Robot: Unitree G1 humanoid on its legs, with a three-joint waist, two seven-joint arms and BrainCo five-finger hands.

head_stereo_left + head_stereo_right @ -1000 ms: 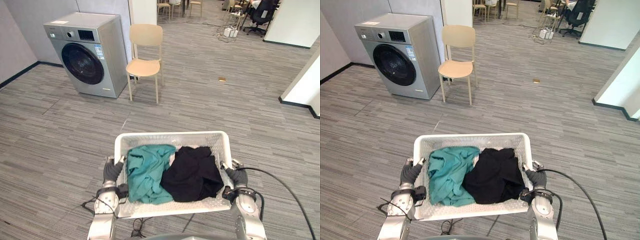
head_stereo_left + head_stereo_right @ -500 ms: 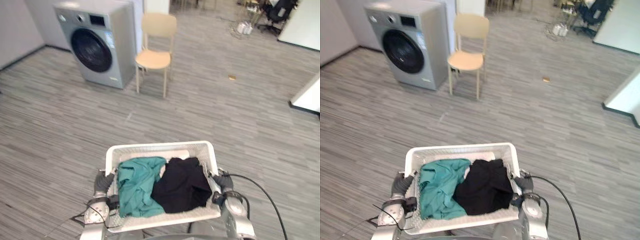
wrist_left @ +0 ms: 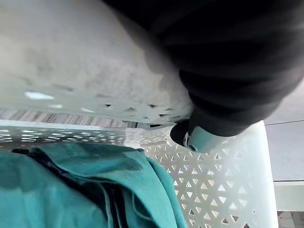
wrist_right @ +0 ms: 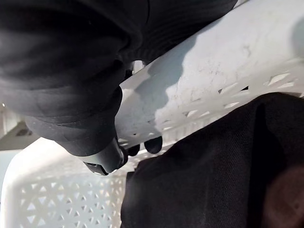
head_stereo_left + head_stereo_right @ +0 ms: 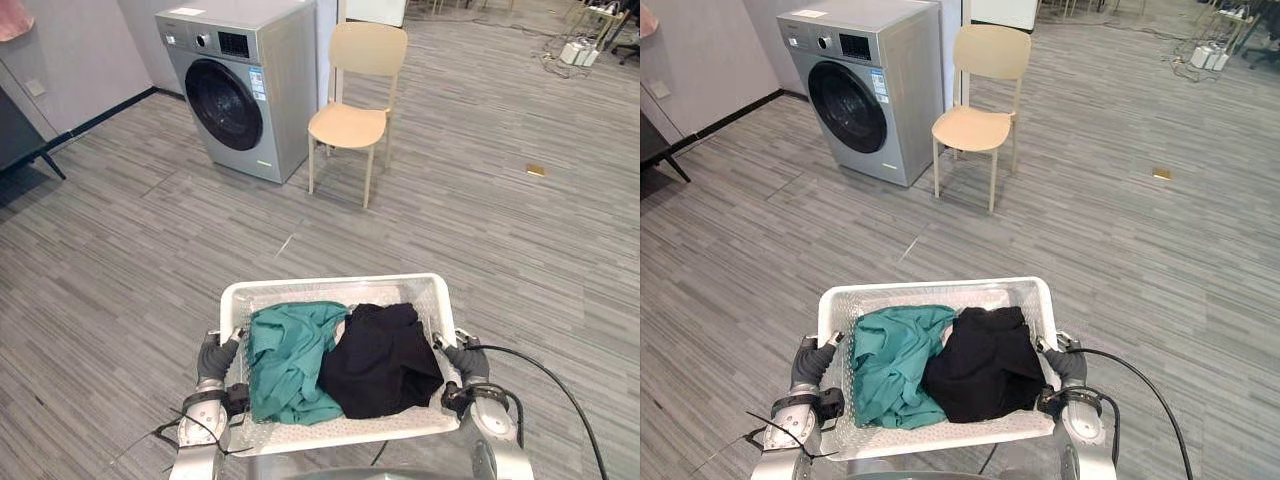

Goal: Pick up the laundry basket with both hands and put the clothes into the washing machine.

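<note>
At the basket's two short sides, your fingers [image 4: 153, 144] are curling over the white rim. The left hand [image 5: 216, 354] is gripping the left edge and the right hand [image 5: 463, 361] the right edge. The laundry basket [image 5: 330, 284] is hanging level between them, carrying a green garment [image 5: 288, 356] in its left half and a black garment [image 5: 382, 352] in its right, the two touching in the middle. The washing machine [image 5: 245, 92] is standing well ahead to your left with its door looking closed and a chair [image 5: 356, 108] just beside it. As I judge it, you are risking a slip on that smooth rim if a step jolts the load. Any tilt could spill the clothes, and the chair is crowding your approach.
</note>
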